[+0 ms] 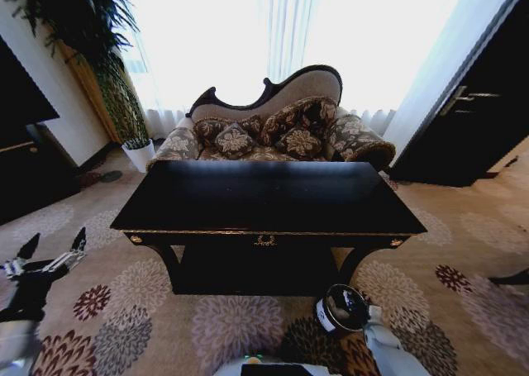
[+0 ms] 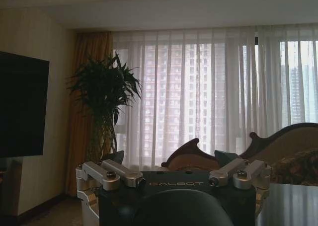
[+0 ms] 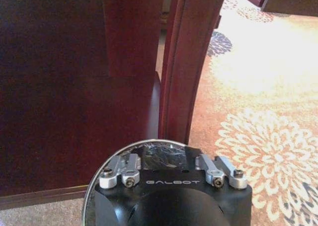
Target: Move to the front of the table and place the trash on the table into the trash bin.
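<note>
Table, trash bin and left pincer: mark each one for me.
table [image 1: 264, 196], head view, on its bare glossy top.
trash bin [image 1: 329, 317], head view, on its labelled side wall.
left pincer [image 1: 54, 245], head view, midway between its fingertips.

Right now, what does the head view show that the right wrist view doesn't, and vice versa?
Head view: the whole top of the table, the sofa behind it, and the left gripper open, low on the robot's left. Right wrist view: the right gripper over the mouth of the bin, close to a curved table leg. Both: table, bin, flowered carpet.
</note>
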Available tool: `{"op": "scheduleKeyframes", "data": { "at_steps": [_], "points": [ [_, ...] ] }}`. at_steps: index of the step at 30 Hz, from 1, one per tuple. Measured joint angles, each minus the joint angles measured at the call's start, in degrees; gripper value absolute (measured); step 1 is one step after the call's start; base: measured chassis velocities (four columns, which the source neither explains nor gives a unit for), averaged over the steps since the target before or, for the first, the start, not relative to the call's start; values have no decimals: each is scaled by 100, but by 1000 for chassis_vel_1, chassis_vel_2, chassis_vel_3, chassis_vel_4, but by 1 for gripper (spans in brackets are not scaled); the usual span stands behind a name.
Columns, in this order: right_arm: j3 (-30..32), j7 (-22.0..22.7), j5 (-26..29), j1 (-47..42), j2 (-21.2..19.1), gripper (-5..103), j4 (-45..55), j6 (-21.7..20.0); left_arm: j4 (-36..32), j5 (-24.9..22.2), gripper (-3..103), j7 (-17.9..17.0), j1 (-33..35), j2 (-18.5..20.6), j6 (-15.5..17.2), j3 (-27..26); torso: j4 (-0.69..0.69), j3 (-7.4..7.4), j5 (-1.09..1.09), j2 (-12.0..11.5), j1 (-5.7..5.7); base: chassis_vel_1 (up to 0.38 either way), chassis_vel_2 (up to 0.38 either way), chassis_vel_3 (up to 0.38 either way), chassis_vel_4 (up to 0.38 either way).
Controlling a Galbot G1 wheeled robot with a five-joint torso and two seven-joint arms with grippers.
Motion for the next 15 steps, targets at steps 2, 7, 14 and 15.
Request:
{"op": "scheduleKeyframes", "data": {
  "at_steps": [2,7,14,15],
  "points": [
    [0,-4,0,-4,0,44,12,0,-2,4,100,1,-3,0,0,3,0,0,0,0,0,0,0,0,0],
    [15,-189,-19,-189,20,72,338,61,-13,-2,100,2,-13,49,-2,-17,0,0,0,0,0,0,0,0,0],
    [239,-567,-122,-841,192,93,1414,102,-8,-39,100,-56,-55,30,46,6,0,0,1,0,0,0,0,0,0],
    [313,-622,-191,-977,228,93,1621,103,-24,-43,100,-74,-66,7,58,31,0,0,1,0,0,0,0,0,0]
  ]
}}
